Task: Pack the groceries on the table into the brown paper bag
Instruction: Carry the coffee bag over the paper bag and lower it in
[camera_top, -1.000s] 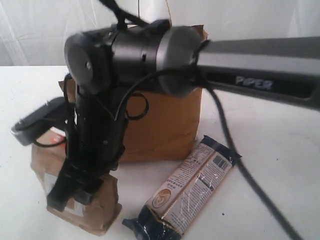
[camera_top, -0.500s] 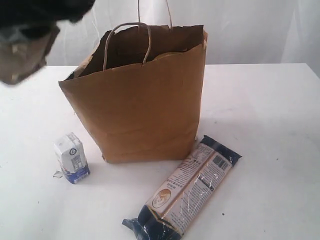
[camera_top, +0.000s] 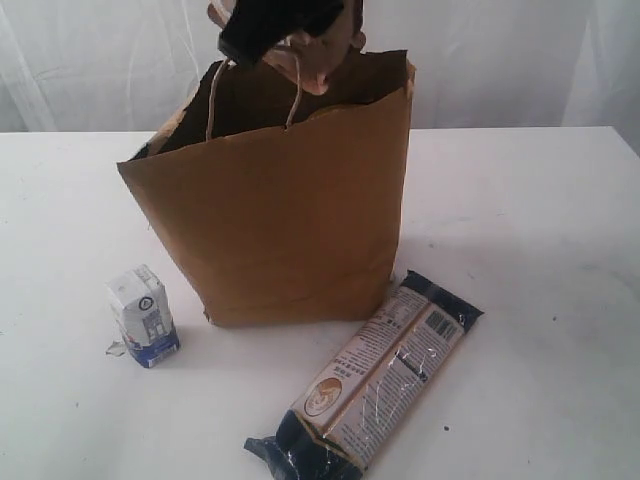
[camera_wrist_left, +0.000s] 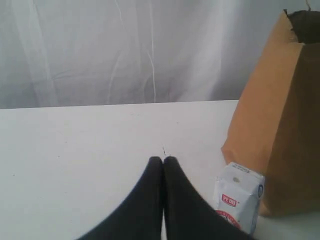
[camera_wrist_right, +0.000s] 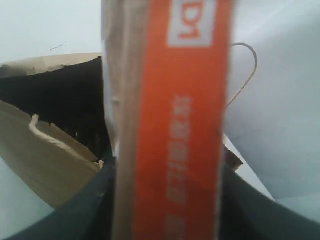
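The brown paper bag stands upright on the white table, its torn rim open. Above its mouth my right gripper is shut on the brown orange-striped pouch, which hangs over the bag's dark opening. The small white-blue carton stands left of the bag's base. The long dark-blue packet lies flat in front of the bag to the right. My left gripper is shut and empty, held level well above the table, back from the carton. The can, bottle and jar are out of view.
A white curtain hangs behind the table. The bag's twisted cord handles stick up at its mouth, close to the pouch.
The right gripper lifted the pouch off the table's left front, uncovering the carton, swung up past the camera and now holds it over the bag's mouth.
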